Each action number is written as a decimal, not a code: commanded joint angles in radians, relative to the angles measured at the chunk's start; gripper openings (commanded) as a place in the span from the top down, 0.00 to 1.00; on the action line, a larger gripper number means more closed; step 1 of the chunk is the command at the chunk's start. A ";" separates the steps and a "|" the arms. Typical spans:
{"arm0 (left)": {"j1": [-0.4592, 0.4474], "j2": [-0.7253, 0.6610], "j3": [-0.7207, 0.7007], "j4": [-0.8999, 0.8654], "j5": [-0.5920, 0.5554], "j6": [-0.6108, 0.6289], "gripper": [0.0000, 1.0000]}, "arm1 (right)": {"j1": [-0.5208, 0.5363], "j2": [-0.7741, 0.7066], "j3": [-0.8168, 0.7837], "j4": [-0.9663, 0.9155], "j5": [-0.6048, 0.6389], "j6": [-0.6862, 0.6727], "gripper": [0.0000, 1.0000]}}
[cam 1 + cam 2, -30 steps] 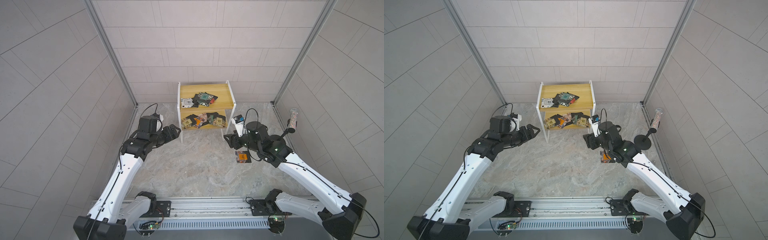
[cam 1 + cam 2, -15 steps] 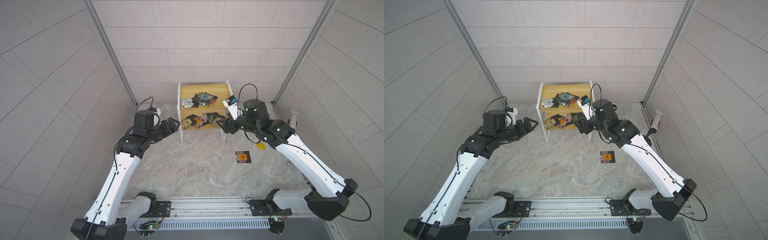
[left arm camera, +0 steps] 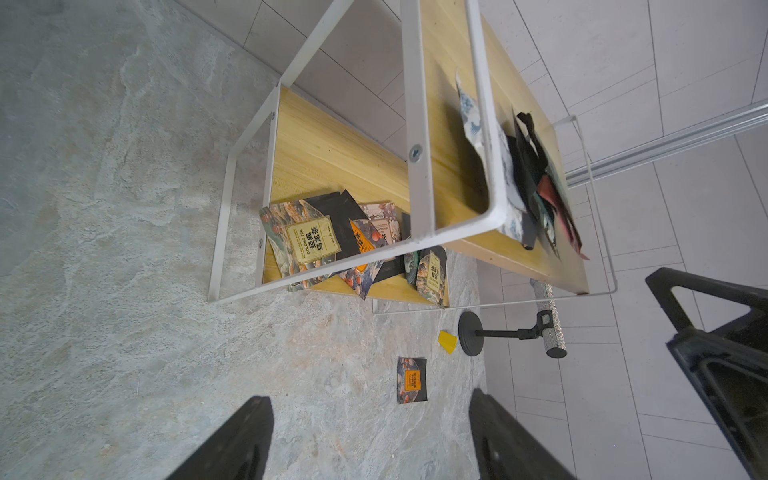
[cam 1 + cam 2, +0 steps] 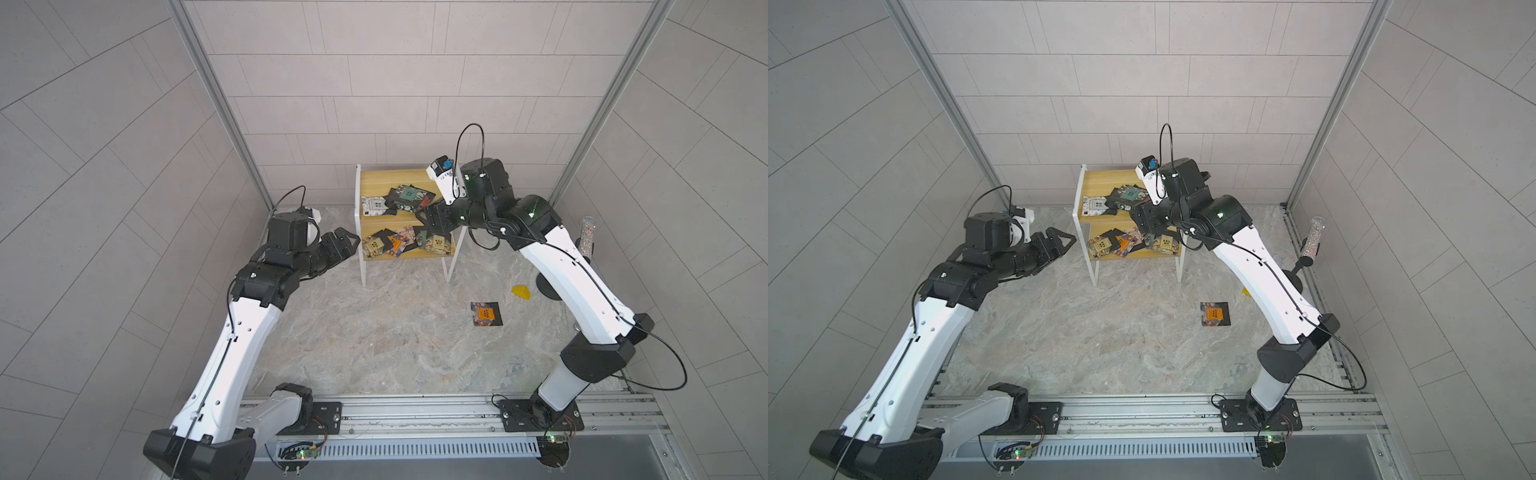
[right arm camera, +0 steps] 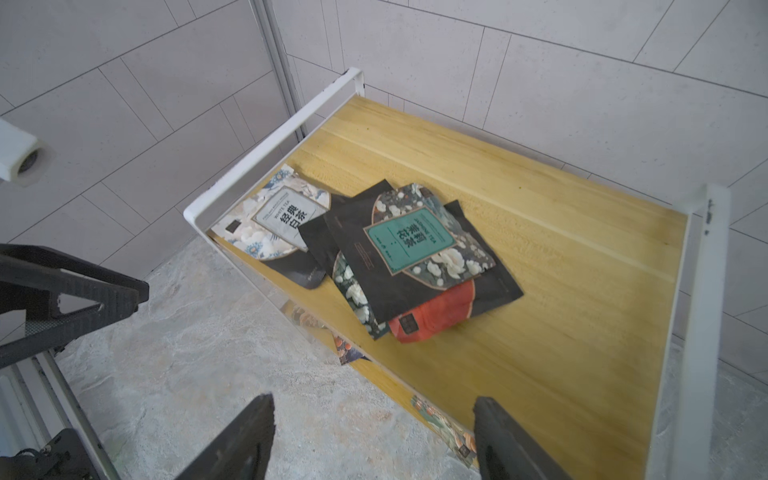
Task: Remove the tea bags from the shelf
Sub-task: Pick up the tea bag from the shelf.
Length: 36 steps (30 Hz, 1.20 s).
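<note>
**A:** What is the right gripper (image 4: 432, 219) about?

**B:** Lining up on the top-board pile, I'd judge. Its fingers (image 5: 249, 432) are spread wide with nothing between them, at the front right corner of the shelf (image 4: 376, 187), which stands just above the centre in both top views.

**A:** And the pile, relative to those fingers?

**B:** Ahead of them, near but not touching. The teal-labelled tea bag (image 5: 405, 243) lies uppermost, overlapping a red tea bag (image 5: 436, 318) and a white tea bag (image 5: 282, 218).

**A:** How should the pick go?

**B:** Come in low and pinch only the teal one by a free edge. These sachets are thin and stacked, so a deep bite may drag several. Stay clear of the white frame.

**A:** The left gripper (image 4: 345, 245)?

**B:** Also spread and empty, left of the shelf, apart from the lower-board tea bags (image 4: 399, 243). One orange-labelled tea bag (image 4: 485, 313) lies on the floor, right of centre.
</note>
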 commanded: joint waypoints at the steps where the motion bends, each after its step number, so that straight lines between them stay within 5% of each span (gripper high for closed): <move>1: -0.005 0.009 0.051 0.012 -0.022 0.002 0.21 | 0.003 0.068 0.108 -0.071 0.003 0.004 0.21; 10: -0.004 0.041 0.092 0.017 -0.007 0.003 0.21 | 0.003 0.273 0.388 -0.129 -0.018 0.007 0.18; 36: 0.001 0.054 0.064 -0.023 0.006 0.022 0.22 | 0.007 0.428 0.478 -0.089 0.047 -0.068 0.11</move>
